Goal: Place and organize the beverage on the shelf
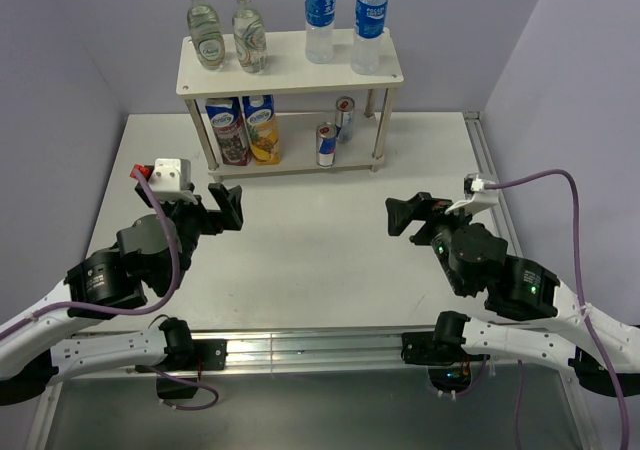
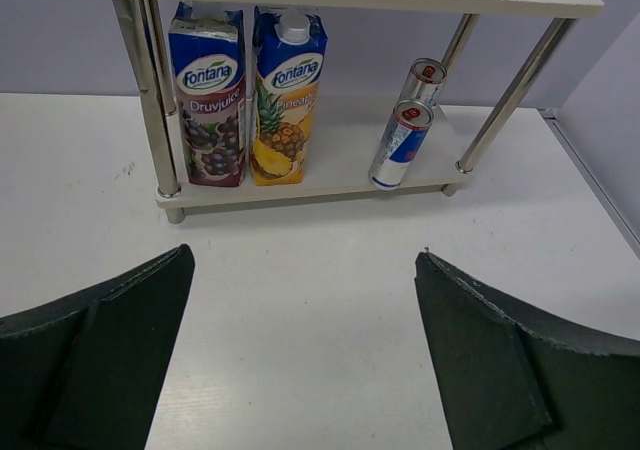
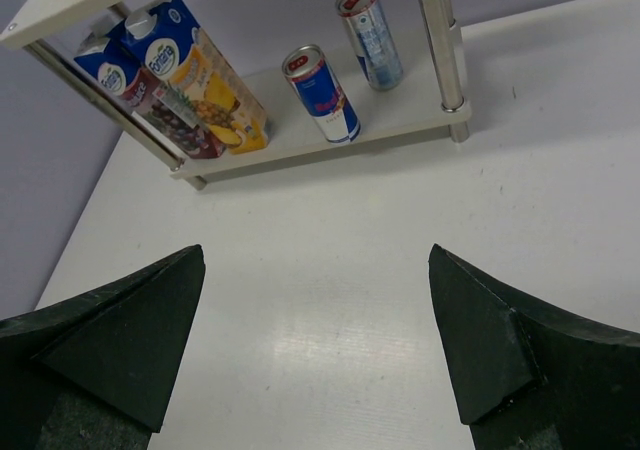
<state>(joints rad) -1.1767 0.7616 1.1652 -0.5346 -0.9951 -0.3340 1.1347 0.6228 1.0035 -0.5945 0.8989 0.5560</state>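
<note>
The shelf point(image 1: 290, 70) stands at 12 o'clock on the worktop point(image 1: 310, 270), close to the back wall. Its top board carries two glass bottles point(image 1: 207, 32) toward 9 o'clock and two water bottles point(image 1: 320, 15) toward 3 o'clock. The lower board holds two juice cartons point(image 1: 228, 130) on the 9 o'clock side and two cans point(image 1: 326, 144), staggered, on the 3 o'clock side. No drink shows loose on the worktop. The left gripper point(image 1: 232, 208) at 8 o'clock and the right gripper point(image 1: 398, 217) at 4 o'clock both face the shelf, spread wide and holding nothing. The placing looks finished. Any next move would be tidying, perhaps lining up the cans, which calls for a low reach under the top board.
</note>
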